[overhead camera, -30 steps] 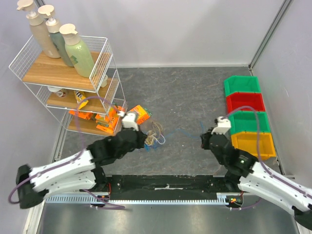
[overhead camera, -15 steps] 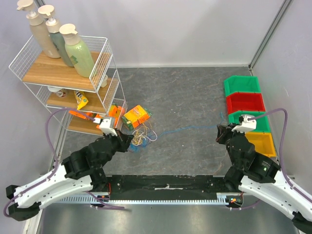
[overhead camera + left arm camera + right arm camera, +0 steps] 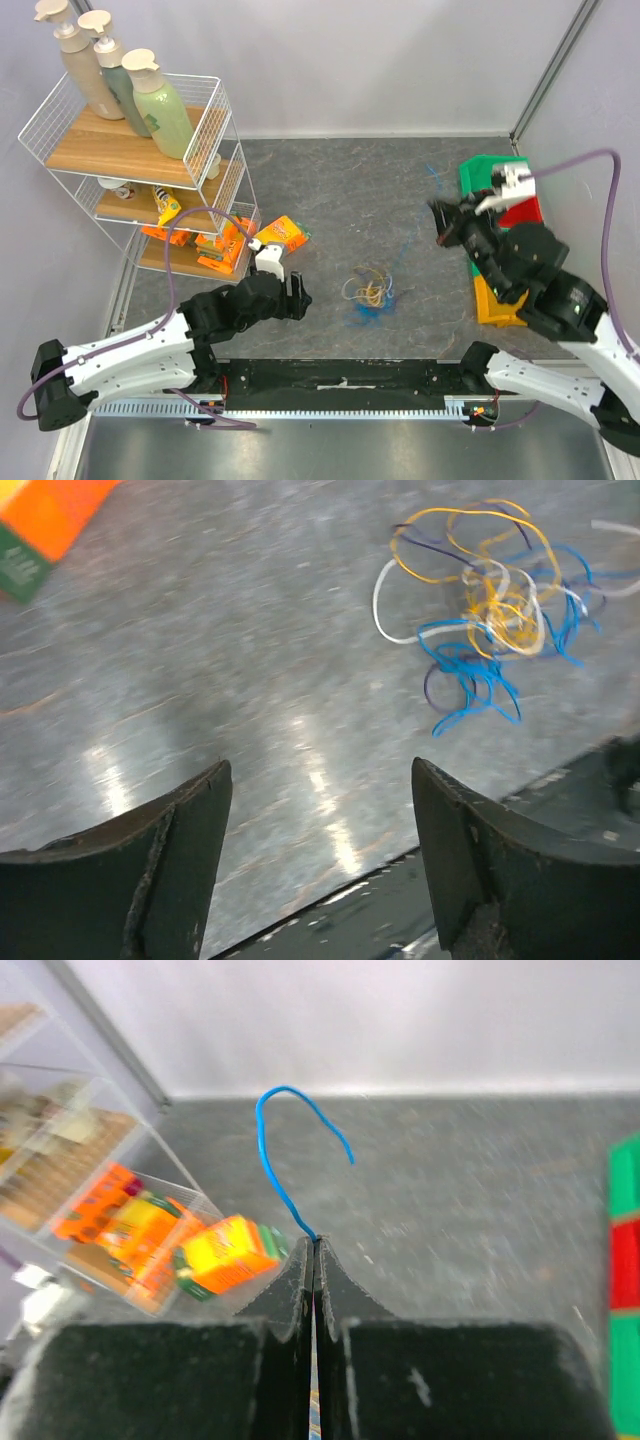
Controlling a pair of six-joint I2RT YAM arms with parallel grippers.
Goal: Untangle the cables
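cables (image 3: pixel 368 292) – blu/yel/wht | box (image 3: pixel 282 234) – org | table (image 3: pixel 350 190) – gry, mottled

bright, even overhead light, with white glare streaks on the grey table (image 3: pixel 230 650) in the left wrist view and a soft, blurred right wrist background.

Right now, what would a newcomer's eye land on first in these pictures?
First, the knot of blue, yellow and white cables lying mid-table, just right of the open left pincer. Next, the right pincer, shut on a single blue cable and held above the table near the coloured bins at the right edge.
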